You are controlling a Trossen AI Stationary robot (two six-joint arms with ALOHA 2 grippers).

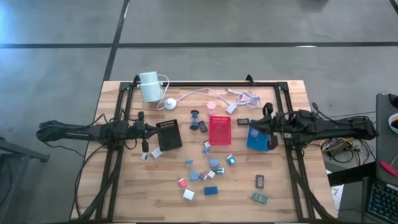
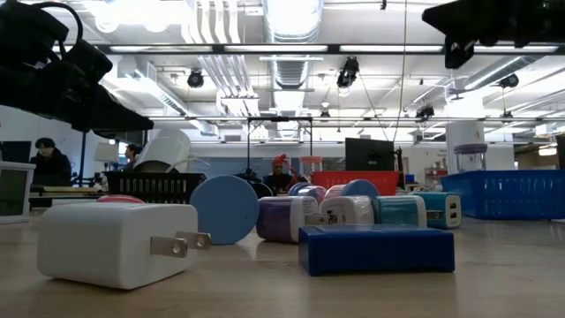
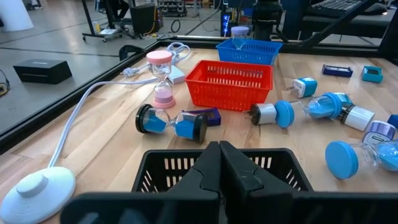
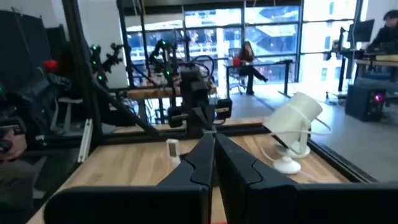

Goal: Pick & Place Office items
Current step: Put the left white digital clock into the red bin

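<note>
Right now both arms hang above the trays: the left gripper (image 1: 145,129) over the black basket (image 1: 168,134), the right gripper (image 1: 266,124) over the blue basket (image 1: 257,137), each pinched shut on nothing. The office items (image 1: 208,171) lie scattered nearer the front; I'd open wide before descending on one.

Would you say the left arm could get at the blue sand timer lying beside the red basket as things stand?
Probably yes. The left gripper, fingers shut and empty, hovers over the black basket; the blue sand timer lies on open wood just past it. It would need to clear that rim and open.
</note>
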